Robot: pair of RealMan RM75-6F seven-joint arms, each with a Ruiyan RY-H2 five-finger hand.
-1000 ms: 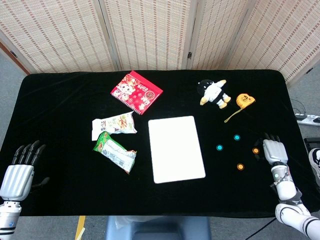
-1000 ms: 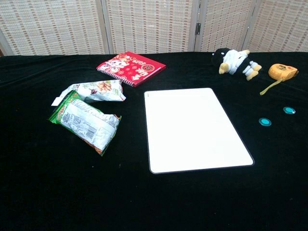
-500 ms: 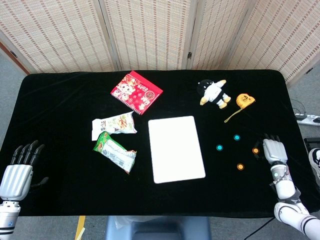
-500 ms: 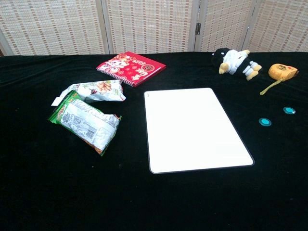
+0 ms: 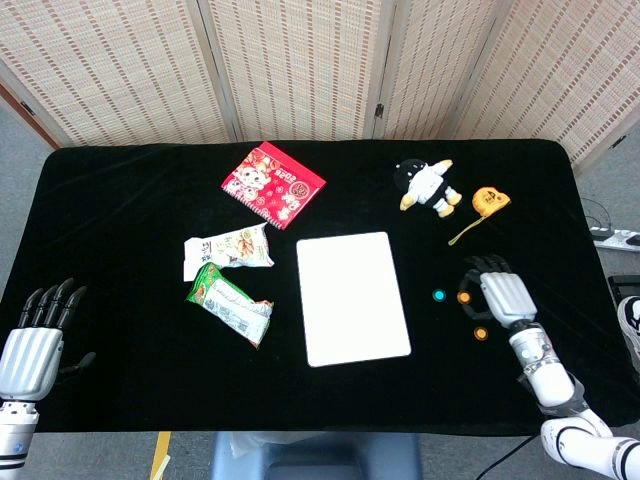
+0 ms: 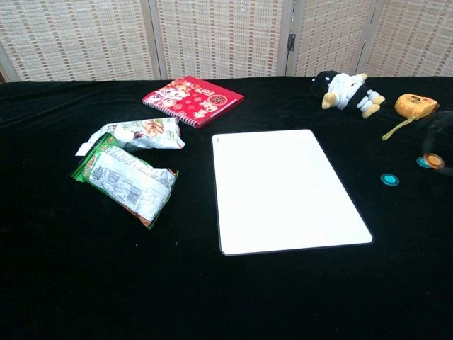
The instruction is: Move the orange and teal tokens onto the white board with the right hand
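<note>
A red notebook [image 5: 272,185], 2 snack bags [image 5: 228,282], a plush toy [image 5: 428,185] and a tape measure [image 5: 487,201] lie about.

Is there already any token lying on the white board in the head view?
No, the white board is bare; the teal token lies on the black cloth to its right.

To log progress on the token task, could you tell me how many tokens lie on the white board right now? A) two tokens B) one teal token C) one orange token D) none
D: the white board is bare in both views; the teal token lies on the black cloth to its right, and an orange token sits at the fingertips of the right hand, also off the board.
</note>
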